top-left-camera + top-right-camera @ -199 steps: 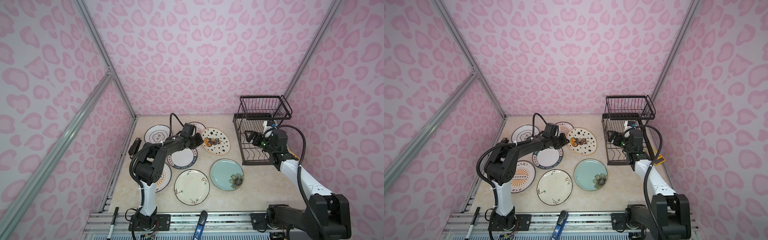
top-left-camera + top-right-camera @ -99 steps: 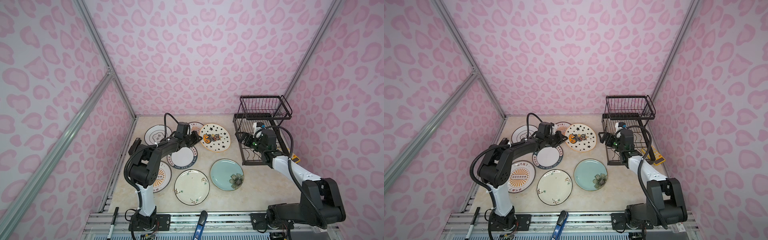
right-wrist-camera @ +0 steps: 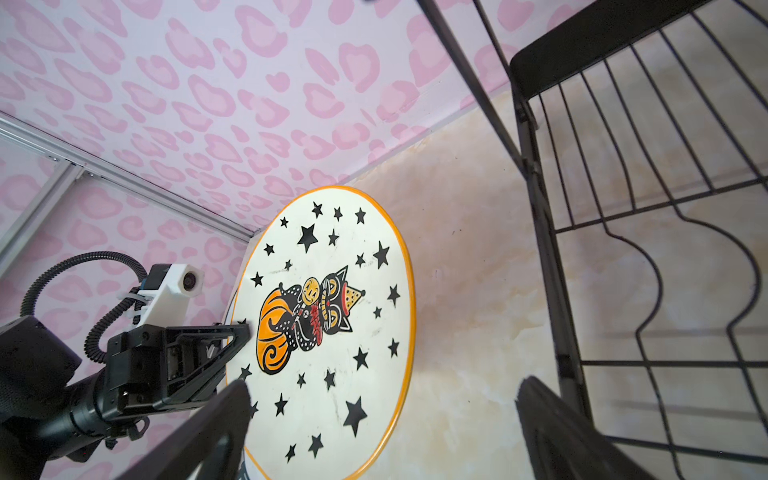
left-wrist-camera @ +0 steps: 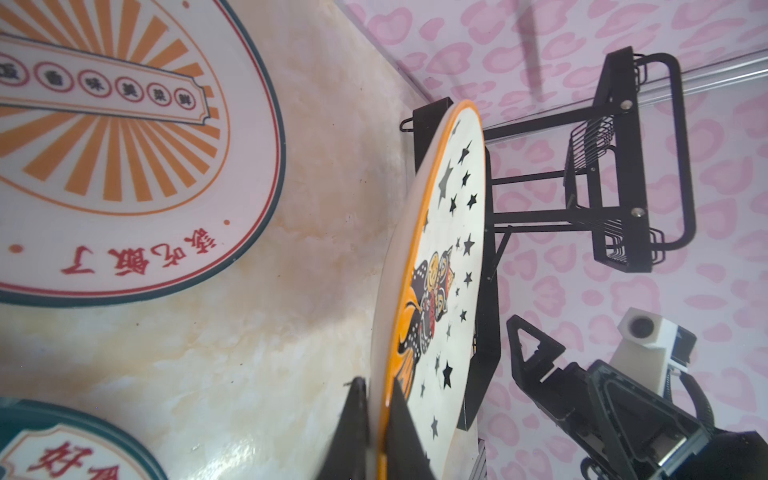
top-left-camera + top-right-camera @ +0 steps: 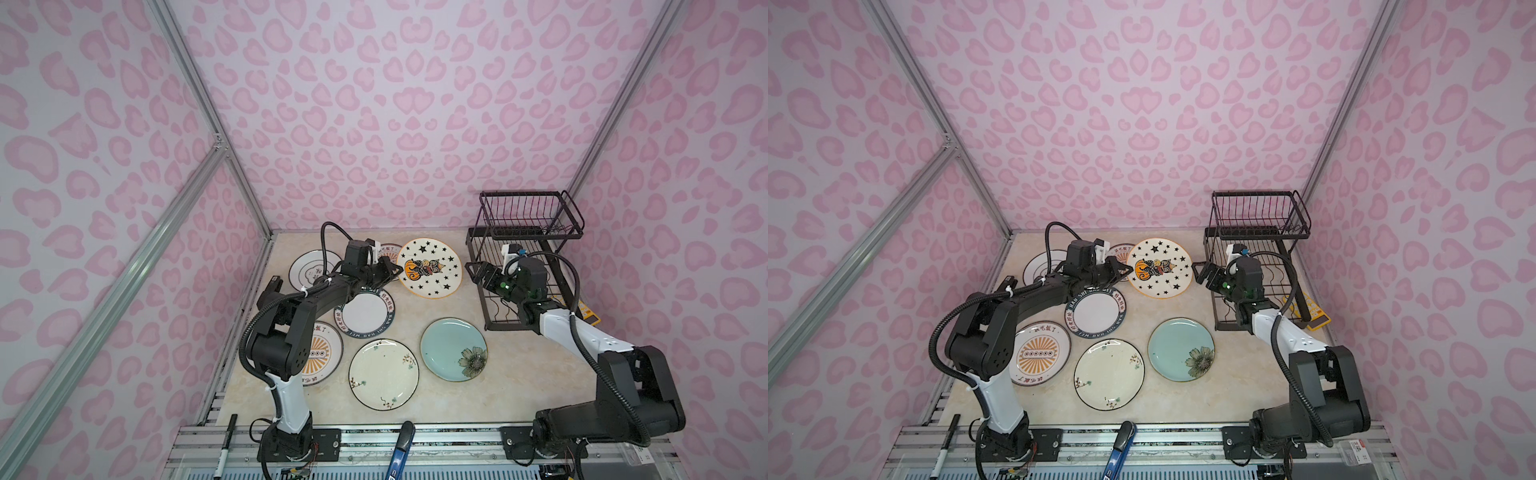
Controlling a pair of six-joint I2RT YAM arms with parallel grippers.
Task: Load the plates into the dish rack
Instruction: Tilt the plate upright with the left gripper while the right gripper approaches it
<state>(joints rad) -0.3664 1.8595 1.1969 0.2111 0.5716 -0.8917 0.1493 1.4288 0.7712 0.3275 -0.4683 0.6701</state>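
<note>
My left gripper (image 5: 397,270) (image 4: 376,386) is shut on the rim of the starry orange-rimmed plate (image 5: 429,268) (image 4: 440,257), which hangs tilted above the table. My right gripper (image 5: 478,270) (image 3: 384,384) stands open just right of that plate (image 3: 328,324), touching nothing. The black wire dish rack (image 5: 528,232) (image 3: 623,166) stands at the back right, and no plates show in it. Lying flat are the emblem plate (image 5: 309,270), lettered plate (image 5: 365,313), a sunburst plate (image 5: 324,353), cream sprigged plate (image 5: 383,374) and pale blue plate (image 5: 453,349). Another sunburst plate (image 5: 388,249) is partly hidden behind my left gripper.
Pink patterned walls close in the table on three sides. A black marker (image 5: 226,440) and a blue-handled tool (image 5: 399,449) lie on the front rail. A yellow card (image 5: 588,316) lies right of the rack.
My left gripper has lifted the starry plate off the table and tilted it up. My right gripper has moved left from the rack toward the plate, still open.
</note>
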